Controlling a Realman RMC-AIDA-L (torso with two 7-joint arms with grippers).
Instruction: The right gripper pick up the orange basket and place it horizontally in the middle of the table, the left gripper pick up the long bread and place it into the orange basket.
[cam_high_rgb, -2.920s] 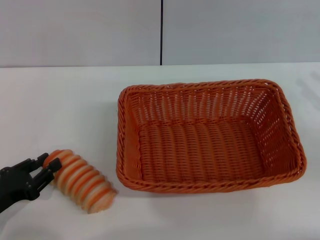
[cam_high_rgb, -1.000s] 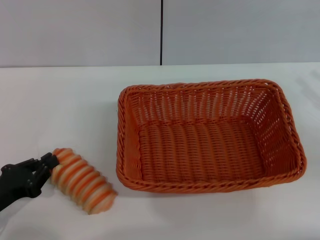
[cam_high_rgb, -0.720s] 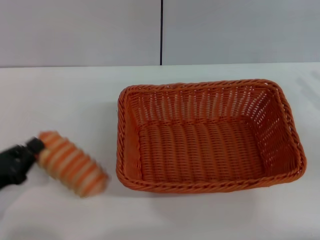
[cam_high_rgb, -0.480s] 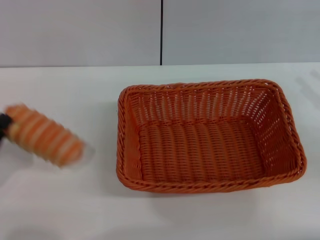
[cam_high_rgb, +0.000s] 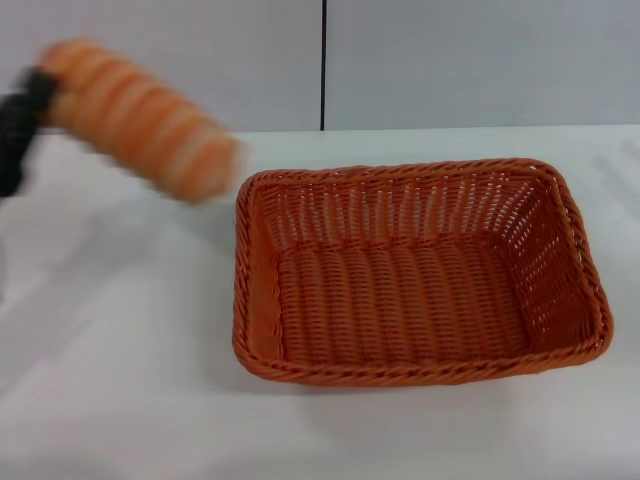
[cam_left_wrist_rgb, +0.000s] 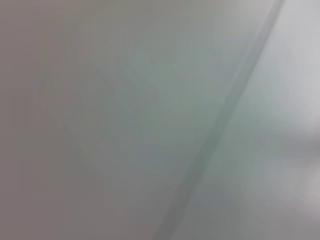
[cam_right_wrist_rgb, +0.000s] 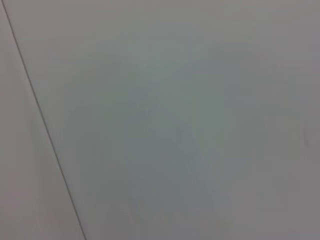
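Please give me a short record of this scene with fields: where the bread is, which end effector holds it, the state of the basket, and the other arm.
long bread: lifted off the table, tilted, left of and behind the orange basket
left end effector: at the left edge of the head view, gripping one end of the bread
orange basket: resting on the table, long side across, empty
right end effector: not in view

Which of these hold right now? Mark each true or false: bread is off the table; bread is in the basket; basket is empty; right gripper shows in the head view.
1. The long bread is lifted off the table. True: it is carried by one end at the left gripper.
2. The bread lies in the orange basket. False: it is up beside the basket's left side.
3. The basket is empty. True.
4. The right gripper shows in the head view. False: it is not in view.
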